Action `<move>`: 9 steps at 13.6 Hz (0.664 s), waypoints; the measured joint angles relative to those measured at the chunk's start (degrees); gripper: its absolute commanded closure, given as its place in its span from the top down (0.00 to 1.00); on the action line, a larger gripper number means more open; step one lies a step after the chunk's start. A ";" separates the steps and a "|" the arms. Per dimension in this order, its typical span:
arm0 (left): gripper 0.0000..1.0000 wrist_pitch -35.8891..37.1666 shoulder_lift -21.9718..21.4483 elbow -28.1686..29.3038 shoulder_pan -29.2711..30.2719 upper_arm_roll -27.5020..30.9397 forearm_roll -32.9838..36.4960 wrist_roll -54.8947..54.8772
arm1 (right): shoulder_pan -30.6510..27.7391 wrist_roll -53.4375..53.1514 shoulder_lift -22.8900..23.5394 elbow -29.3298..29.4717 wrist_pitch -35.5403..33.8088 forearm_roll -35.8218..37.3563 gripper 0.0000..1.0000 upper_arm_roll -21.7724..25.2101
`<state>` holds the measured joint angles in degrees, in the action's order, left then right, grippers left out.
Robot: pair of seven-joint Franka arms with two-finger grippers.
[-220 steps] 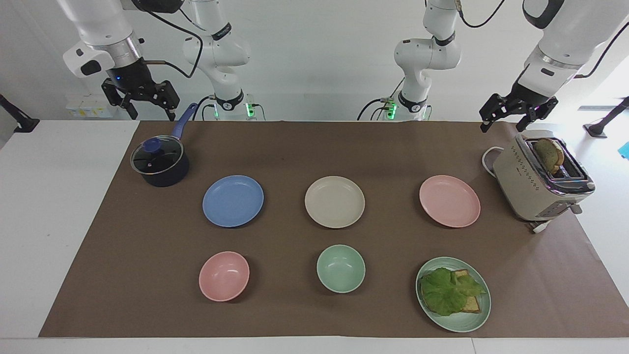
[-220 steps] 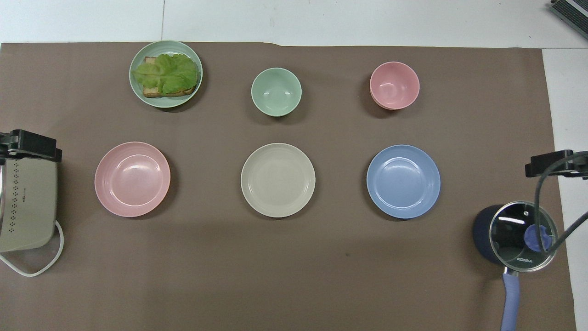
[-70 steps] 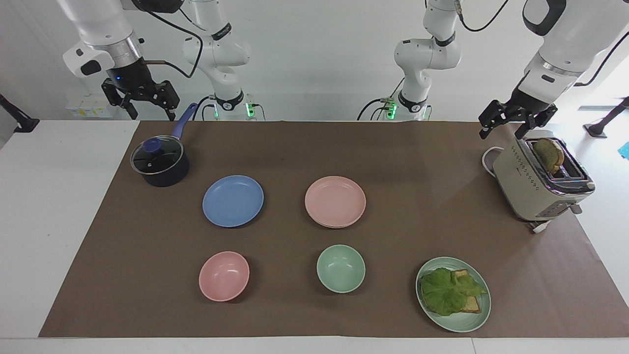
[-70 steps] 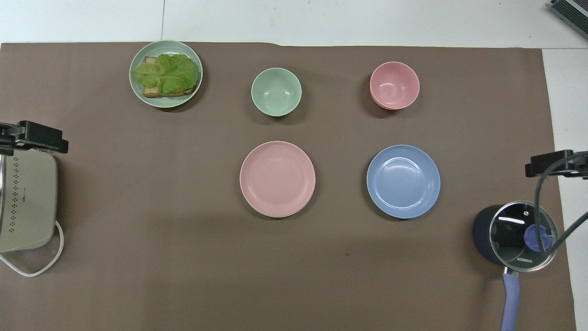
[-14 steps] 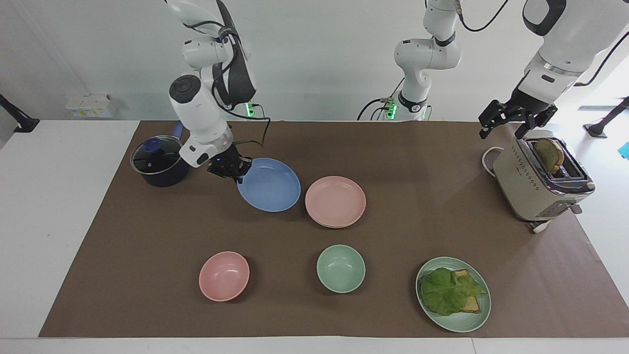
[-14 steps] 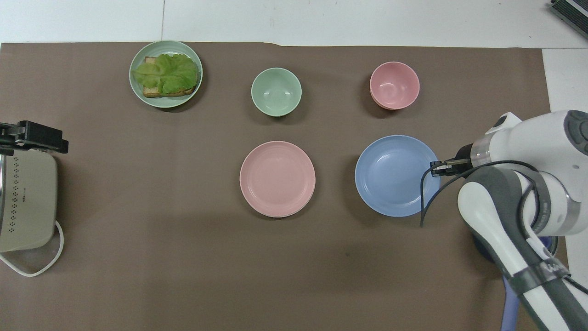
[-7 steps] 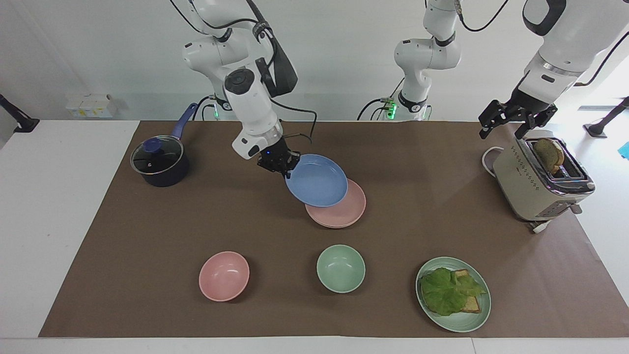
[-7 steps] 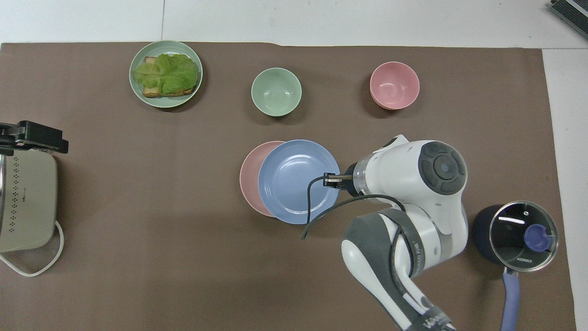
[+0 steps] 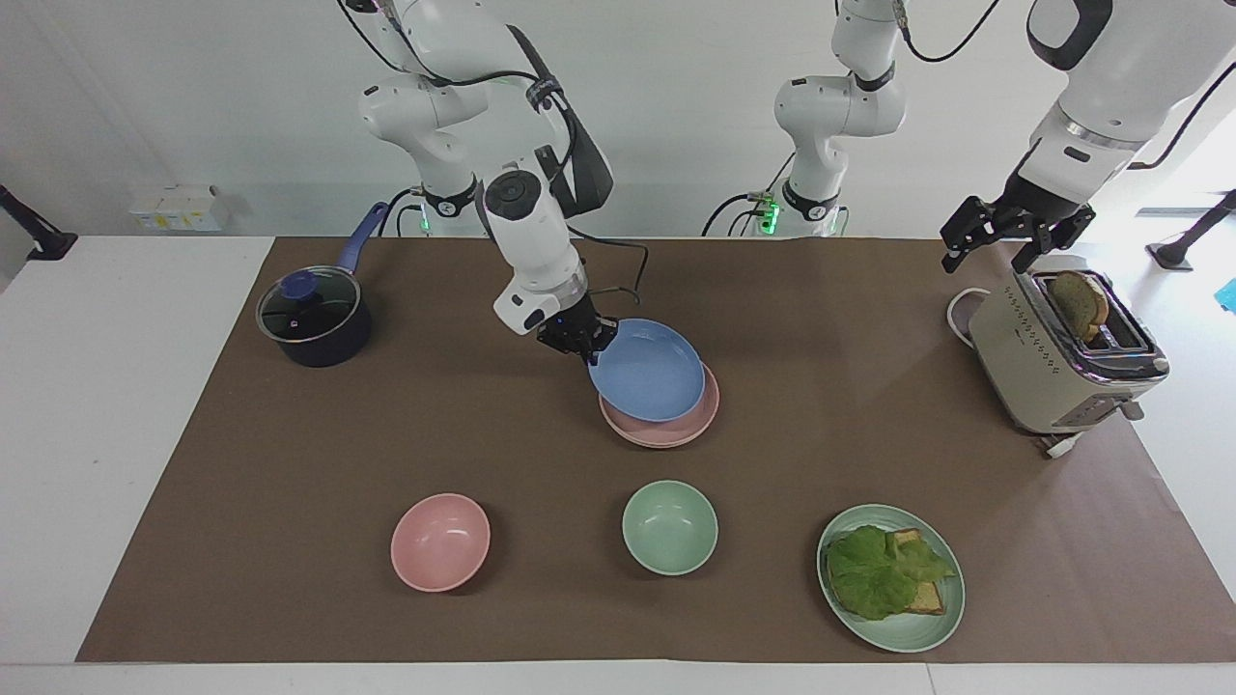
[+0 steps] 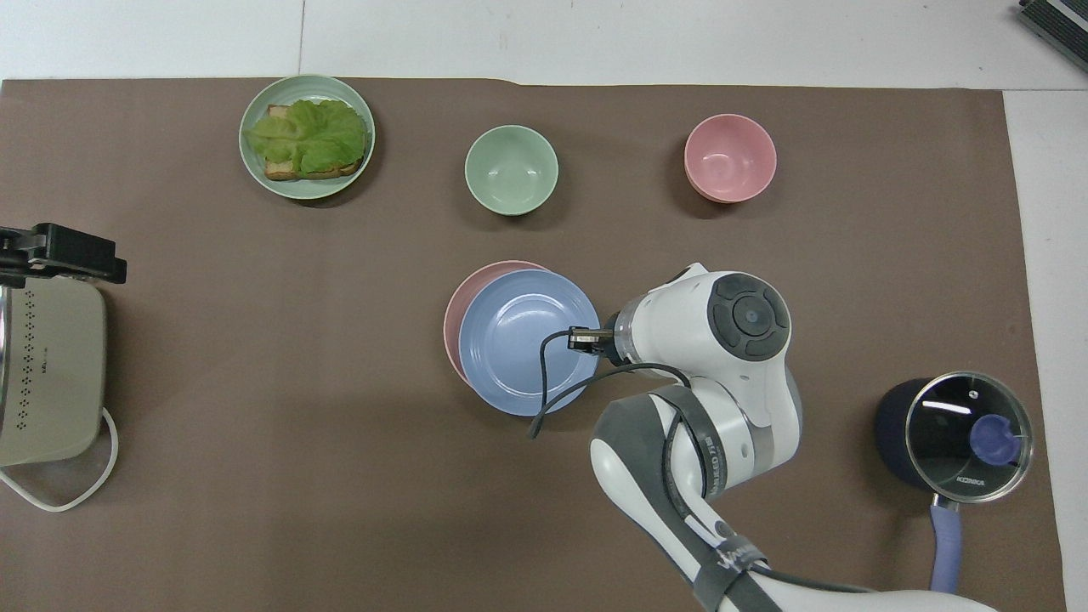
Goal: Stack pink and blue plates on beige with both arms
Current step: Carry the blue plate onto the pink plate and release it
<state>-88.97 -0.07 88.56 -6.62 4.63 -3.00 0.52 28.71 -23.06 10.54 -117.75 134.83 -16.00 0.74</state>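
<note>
The right gripper is clenched on the blue plate, held tilted over the pink plate at mid-table. The green plate holds lettuce on toast; the toaster holds bread. The left gripper hangs released above the toaster.

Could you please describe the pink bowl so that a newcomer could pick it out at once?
On the brown mat, find the row of dishes farthest from the robots. The pink bowl sits beside the green bowl, toward the right arm's end. It is smaller and deeper than the pink plate.

Saucepan, toaster, two bowls, lettuce plate.
</note>
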 measured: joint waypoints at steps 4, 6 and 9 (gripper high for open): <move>1.00 0.00 0.00 0.00 0.00 0.00 0.00 0.00 | 0.97 0.01 2.39 0.00 3.36 -0.20 0.08 -0.03; 1.00 0.00 0.00 0.00 0.00 0.00 0.00 0.00 | 0.70 0.81 2.48 0.01 3.37 -0.20 1.00 0.00; 1.00 0.00 0.00 0.00 0.00 0.00 0.00 0.00 | -0.20 2.34 2.68 0.07 3.39 -0.20 1.00 0.05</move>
<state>-88.97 -0.07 88.56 -6.62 4.63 -3.00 0.51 28.51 -20.72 13.22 -117.68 138.21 -16.20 0.80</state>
